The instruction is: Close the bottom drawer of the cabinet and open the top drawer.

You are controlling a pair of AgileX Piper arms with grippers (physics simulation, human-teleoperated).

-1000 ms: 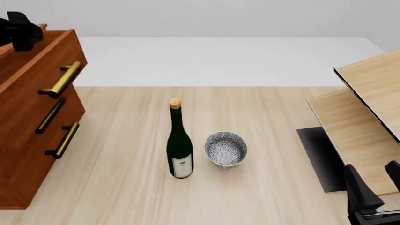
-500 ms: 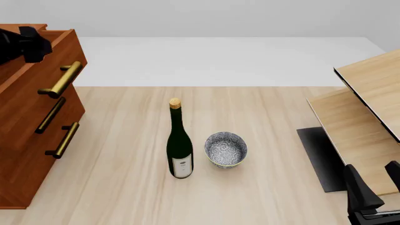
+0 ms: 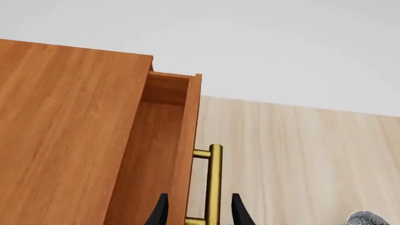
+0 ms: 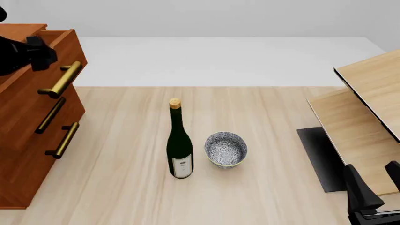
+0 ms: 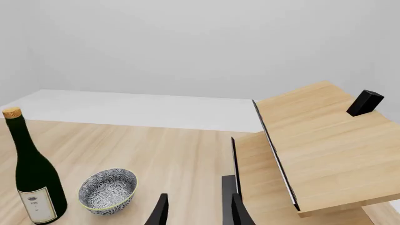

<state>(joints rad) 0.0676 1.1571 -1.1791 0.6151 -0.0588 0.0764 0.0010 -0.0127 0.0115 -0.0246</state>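
Front view showed our left gripper [image 4: 44, 54] hovering above the top drawer [image 4: 37, 89] of the cabinet [image 4: 25, 154], which stood at the table's [image 4: 125, 187] left edge. That drawer protruded forward of the 2 below it, its brass handle [image 4: 61, 79] tilted toward the camera. The bottom drawer [image 4: 28, 161] sat flush with the middle drawer [image 4: 44, 119], apparently pushed in.

Left wrist view showed our left fingers [image 3: 160, 213] parted, 1 on either side of the handle's lower end without visibly gripping it; the open cavity of the top drawer lay between its front panel and the cabinet top.

Near the table's centre stood an upright green wine bottle [image 4: 179, 145] with a cork, and just to its right a patterned bowl [image 4: 225, 149], close but apart.

Our right gripper [image 4: 368, 197] rested at the lower right, beside the pale slanted panels [image 4: 368, 108]. Right wrist view showed its fingers [image 5: 159, 213] spread apart, holding nothing, facing the bottle, bowl and panels.
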